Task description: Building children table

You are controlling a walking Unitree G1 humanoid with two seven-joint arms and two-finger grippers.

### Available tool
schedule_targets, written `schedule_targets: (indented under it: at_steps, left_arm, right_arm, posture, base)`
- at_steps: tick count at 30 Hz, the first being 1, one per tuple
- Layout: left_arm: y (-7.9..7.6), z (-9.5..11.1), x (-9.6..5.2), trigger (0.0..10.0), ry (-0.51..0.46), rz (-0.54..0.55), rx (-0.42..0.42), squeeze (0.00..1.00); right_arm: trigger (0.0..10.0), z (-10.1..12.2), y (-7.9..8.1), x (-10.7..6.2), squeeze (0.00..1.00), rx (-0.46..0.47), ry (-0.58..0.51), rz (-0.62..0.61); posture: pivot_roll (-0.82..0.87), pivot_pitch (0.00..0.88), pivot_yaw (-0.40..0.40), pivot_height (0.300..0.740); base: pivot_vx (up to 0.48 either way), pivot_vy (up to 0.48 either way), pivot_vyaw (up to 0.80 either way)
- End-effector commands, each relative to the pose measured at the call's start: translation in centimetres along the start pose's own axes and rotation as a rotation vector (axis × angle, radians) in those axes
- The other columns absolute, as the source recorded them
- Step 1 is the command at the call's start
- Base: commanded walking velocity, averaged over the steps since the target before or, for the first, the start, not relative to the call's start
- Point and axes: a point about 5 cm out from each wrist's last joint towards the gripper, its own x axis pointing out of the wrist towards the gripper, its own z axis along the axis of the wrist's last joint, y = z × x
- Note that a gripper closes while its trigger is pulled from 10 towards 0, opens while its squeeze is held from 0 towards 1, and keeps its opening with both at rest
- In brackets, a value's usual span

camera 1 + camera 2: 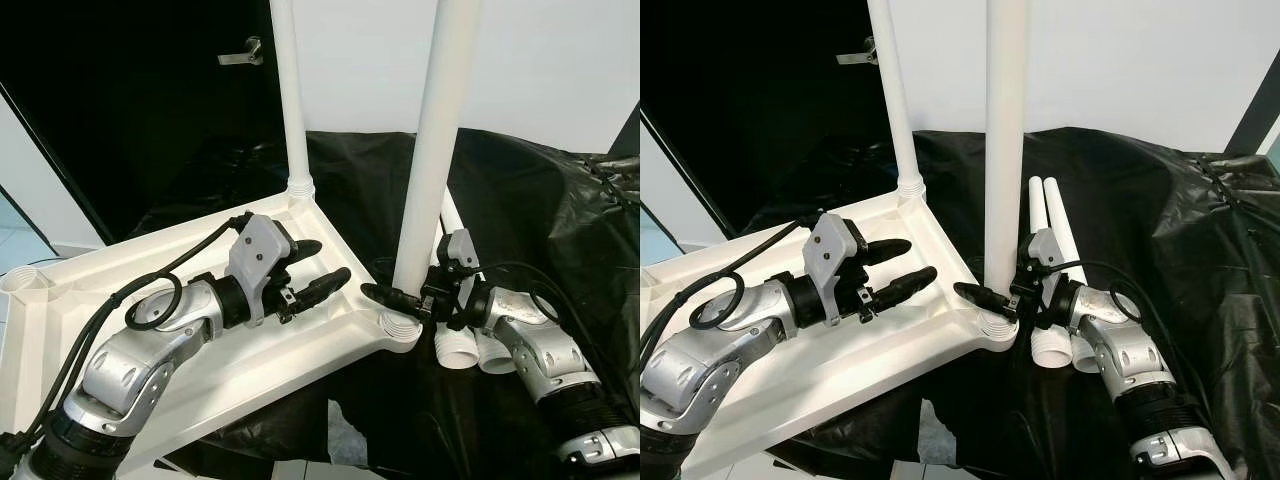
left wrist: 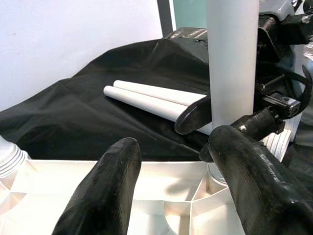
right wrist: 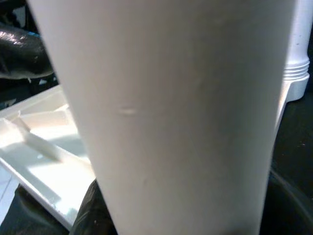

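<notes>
An upturned white tabletop lies on a black sheet. One white leg stands in its far corner socket. A second white leg stands upright in the near right corner socket. My right gripper is shut on this leg just above the socket, one finger on each side. In the right wrist view the leg is very close. My left gripper hovers open over the tabletop, its fingertips pointing at the held leg and a short way from it.
Two spare white legs lie side by side on the black sheet, just behind my right arm. A dark door with a metal handle and a white wall stand behind. The tabletop's near edge overhangs the floor.
</notes>
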Motion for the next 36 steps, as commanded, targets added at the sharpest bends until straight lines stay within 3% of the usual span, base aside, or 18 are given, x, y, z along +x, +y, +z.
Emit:
schedule_targets:
  at_steps: [1, 13, 18, 20, 24, 27, 30, 33, 36]
  left_arm:
    - [-0.4, 0.3, -0.2, 10.0, -0.001, -0.085, 0.003, 0.0]
    - [-0.4, 0.1, -0.1, 10.0, -0.003, -0.087, 0.006, 0.0]
    - [-0.3, 0.1, 0.0, 10.0, -0.005, -0.086, 0.003, 0.0]
    - [-0.3, 0.1, 0.0, 10.0, -0.006, -0.085, 0.002, 0.0]
    - [-0.3, 0.1, 0.1, 10.0, -0.007, -0.085, 0.001, 0.0]
    - [-0.3, 0.1, 0.1, 10.0, -0.007, -0.087, 0.001, 0.0]
    - [-0.3, 0.1, 0.1, 10.0, -0.008, -0.09, 0.002, 0.0]
    - [-0.3, 0.2, 0.1, 10.0, -0.009, -0.092, 0.002, 0.0]
    - [-0.3, 0.2, 0.1, 10.0, -0.01, -0.093, 0.002, 0.0]
  right_arm:
    - [10.0, -4.4, 0.9, -1.2, 0.0, 0.161, 0.171, -0.027]
    - [10.0, -5.3, 2.4, -0.4, 0.0, 0.293, 0.084, -0.108]
    - [10.0, -5.8, 3.2, 0.3, 0.0, 0.159, 0.135, -0.149]
    - [10.0, -5.9, 3.8, 0.8, 0.0, 0.027, 0.184, -0.152]
    - [10.0, -5.8, 4.3, 1.3, 0.0, -0.071, 0.211, -0.139]
    - [10.0, -5.8, 4.6, 1.4, 0.0, -0.091, 0.219, -0.133]
    - [10.0, -5.8, 4.6, 1.5, 0.0, -0.083, 0.217, -0.134]
    - [10.0, -5.7, 4.4, 1.6, 0.0, -0.004, 0.175, -0.175]
    - [10.0, -5.3, 3.7, 1.4, 0.0, 0.17, 0.067, -0.29]
  posture:
    - [0.11, 0.0, 0.05, 0.74]
    - [0.11, 0.0, 0.049, 0.74]
    - [0.1, 0.0, 0.049, 0.74]
    - [0.1, 0.0, 0.051, 0.74]
    - [0.1, 0.0, 0.053, 0.74]
    - [0.1, 0.0, 0.052, 0.74]
    - [0.09, 0.0, 0.055, 0.74]
    - [0.09, 0.0, 0.053, 0.74]
    - [0.1, 0.0, 0.051, 0.74]
  base:
    - [0.0, 0.0, 0.0]
    - [0.0, 0.0, 0.0]
    - [0.0, 0.0, 0.0]
    - [0.0, 0.0, 0.0]
    - [0.0, 0.0, 0.0]
    - [0.0, 0.0, 0.0]
    - [0.0, 0.0, 0.0]
    - [0.0, 0.0, 0.0]
    - [0.0, 0.0, 0.0]
